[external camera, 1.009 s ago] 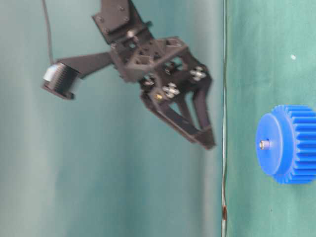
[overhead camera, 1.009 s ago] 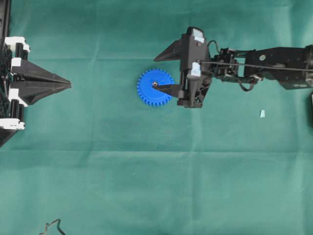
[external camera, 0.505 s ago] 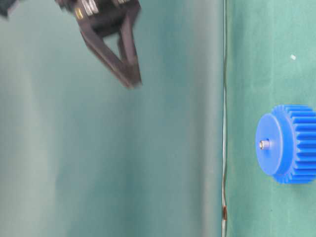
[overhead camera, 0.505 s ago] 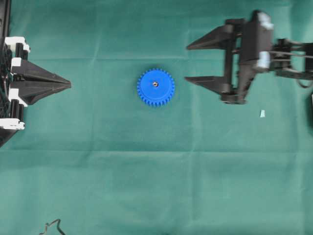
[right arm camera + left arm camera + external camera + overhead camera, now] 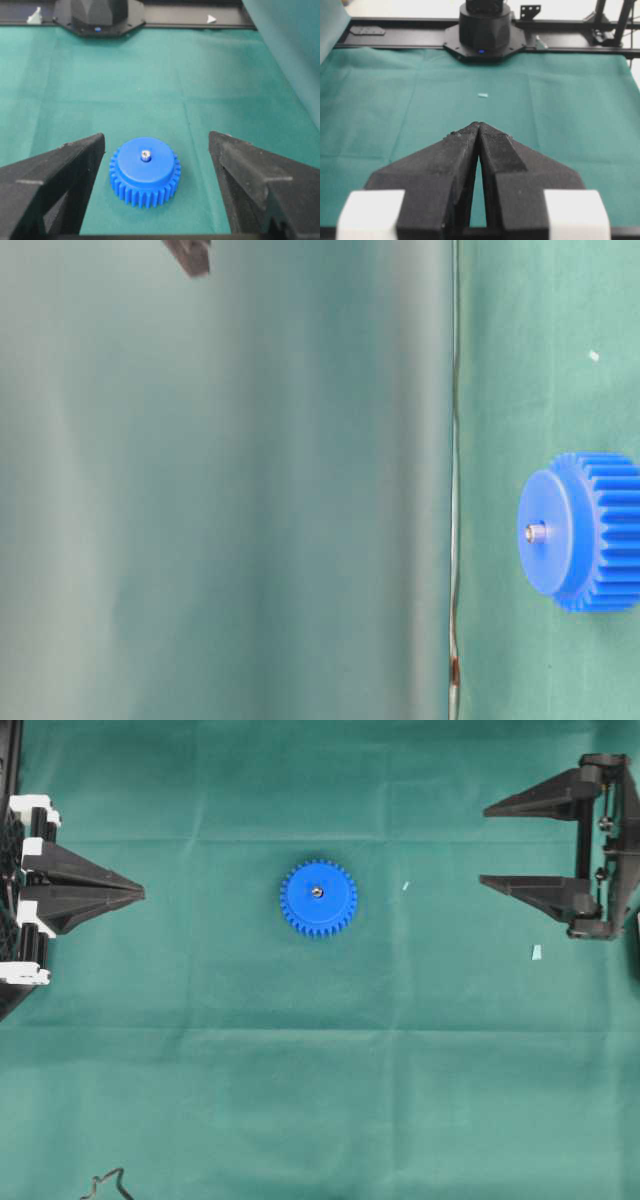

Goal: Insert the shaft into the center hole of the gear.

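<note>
Where the green cloth covers the desk [image 5: 320,1100], the gear [image 5: 318,898] lies flat near the middle, and the shaft [image 5: 316,891] stands in its center hole, a small shiny end showing at the hub. From overhead that end is only a bright dot; the table-level view shows the shaft [image 5: 536,533] sticking out a little proud of the blue face of the gear [image 5: 580,532]. The right gripper [image 5: 482,846] sits far right, well apart from the gear, its two fingers [image 5: 530,892] spread wide and holding nothing. Its wrist view shows the gear [image 5: 145,171] between those released fingers [image 5: 55,172] but beyond their tips, with the shaft [image 5: 145,154] upright in the hub. At table level only a dark fingertip shows at the top edge. The left gripper [image 5: 143,893] rests at the far left, fingers pressed together to a point with nothing between them; its wrist view confirms the clenched fingers [image 5: 492,145] and does not show the gear. Two pale scraps [image 5: 536,952] lie on the cloth to the right of the gear, one between it and the right gripper.
</note>
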Controlling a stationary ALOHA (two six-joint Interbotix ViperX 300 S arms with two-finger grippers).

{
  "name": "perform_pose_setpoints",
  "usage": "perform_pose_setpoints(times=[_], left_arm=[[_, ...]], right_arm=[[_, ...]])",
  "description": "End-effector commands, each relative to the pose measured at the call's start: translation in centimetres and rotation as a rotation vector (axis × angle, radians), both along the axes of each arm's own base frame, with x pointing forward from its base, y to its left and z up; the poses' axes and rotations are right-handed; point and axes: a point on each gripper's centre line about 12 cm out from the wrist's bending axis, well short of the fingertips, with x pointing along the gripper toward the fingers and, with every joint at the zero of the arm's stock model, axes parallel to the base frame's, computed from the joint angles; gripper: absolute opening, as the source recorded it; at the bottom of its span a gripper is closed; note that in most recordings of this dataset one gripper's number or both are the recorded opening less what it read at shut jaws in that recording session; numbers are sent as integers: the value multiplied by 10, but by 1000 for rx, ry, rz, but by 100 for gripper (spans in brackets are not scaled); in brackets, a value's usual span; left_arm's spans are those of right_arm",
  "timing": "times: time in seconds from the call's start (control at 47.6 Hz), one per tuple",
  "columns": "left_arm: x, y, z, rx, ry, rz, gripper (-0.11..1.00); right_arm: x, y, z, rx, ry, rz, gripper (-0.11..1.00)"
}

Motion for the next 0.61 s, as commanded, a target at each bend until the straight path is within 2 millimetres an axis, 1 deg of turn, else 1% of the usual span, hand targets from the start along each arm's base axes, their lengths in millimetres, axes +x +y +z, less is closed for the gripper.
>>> perform_pose_setpoints(times=[0.0,0.589], left_arm=[[2,0,7,6,-18,1,0],[2,0,8,6,-20,1,0]], right_arm=[[-1,1,3,-1,-14,2,87],[0,0,3,1,-20,-1,87]])
